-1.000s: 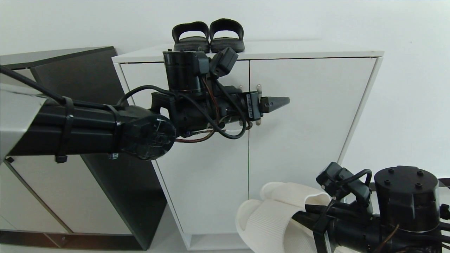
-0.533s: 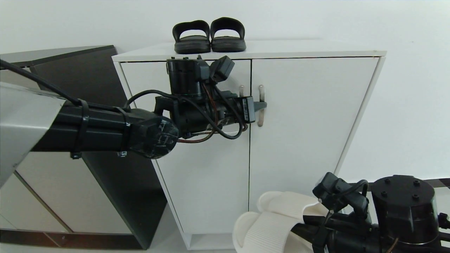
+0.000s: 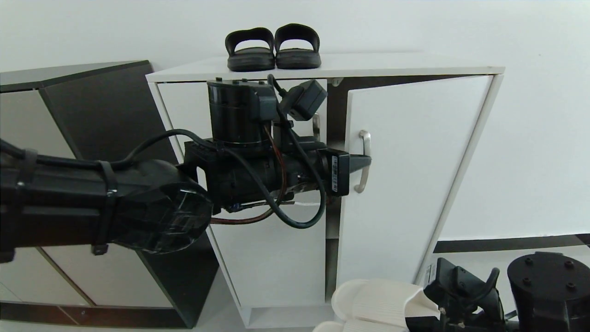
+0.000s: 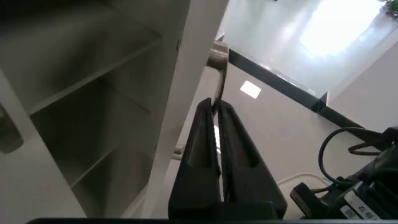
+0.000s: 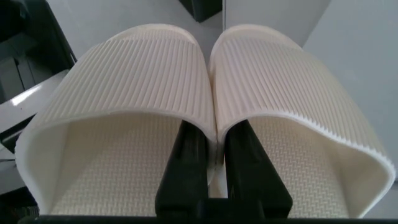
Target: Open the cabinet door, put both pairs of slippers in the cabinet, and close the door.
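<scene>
A plain white cabinet (image 3: 415, 161) with a silver door handle (image 3: 367, 146) is recorded at centre frame, with plain black slippers (image 3: 273, 48) at top centre. The cream slippers (image 3: 378, 302) at the lower right of the head view are noted as finely ribbed across the straps. A dark grey unit (image 3: 106, 101) is noted at left.

Left arm (image 3: 138, 207) extended high, jaws clamped; right arm (image 3: 544, 290) low, jaws clamped.
</scene>
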You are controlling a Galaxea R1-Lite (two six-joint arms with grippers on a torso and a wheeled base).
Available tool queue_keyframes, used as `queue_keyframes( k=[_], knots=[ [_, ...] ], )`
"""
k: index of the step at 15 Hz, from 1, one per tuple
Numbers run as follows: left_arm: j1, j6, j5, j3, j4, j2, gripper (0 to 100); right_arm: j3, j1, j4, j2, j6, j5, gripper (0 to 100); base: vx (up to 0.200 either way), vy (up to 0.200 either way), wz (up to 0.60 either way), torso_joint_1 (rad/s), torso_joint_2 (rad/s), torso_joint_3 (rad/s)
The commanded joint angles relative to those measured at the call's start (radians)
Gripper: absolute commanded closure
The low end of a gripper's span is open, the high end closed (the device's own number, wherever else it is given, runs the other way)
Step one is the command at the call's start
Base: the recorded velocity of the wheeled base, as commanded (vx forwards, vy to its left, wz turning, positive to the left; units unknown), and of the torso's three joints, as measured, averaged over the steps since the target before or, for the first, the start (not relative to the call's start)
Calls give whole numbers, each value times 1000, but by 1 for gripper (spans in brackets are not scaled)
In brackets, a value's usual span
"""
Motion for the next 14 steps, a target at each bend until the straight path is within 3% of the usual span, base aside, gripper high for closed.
queue_keyframes(
  k=[1, 5, 7, 8, 12, 14],
  knots=[
    [-16, 15, 1, 43, -1, -62, 100, 13, 7, -1, -11, -7, 0, 100, 0, 0, 0, 0, 0, 0],
    [-21, 23, 1, 130, -21, -121, 100, 27, 9, -1, -11, -16, 0, 100, 0, 0, 0, 0, 0, 0],
    [-18, 22, 2, 188, -100, -137, 100, 35, 13, -1, -13, -44, 0, 100, 0, 0, 0, 0, 0, 0],
    [16, 15, 2, 208, -171, -133, 100, 38, 15, -1, -13, -48, 0, 100, 0, 0, 0, 0, 0, 0],
    [90, 2, 36, 150, -189, -73, 100, 46, 16, -1, -19, -50, -1, 100, 0, 0, 0, 0, 0, 0],
    [106, -44, 36, 119, -189, -55, 100, 44, 16, -1, -20, -50, -1, 100, 0, 0, 0, 0, 0, 0]
  ],
)
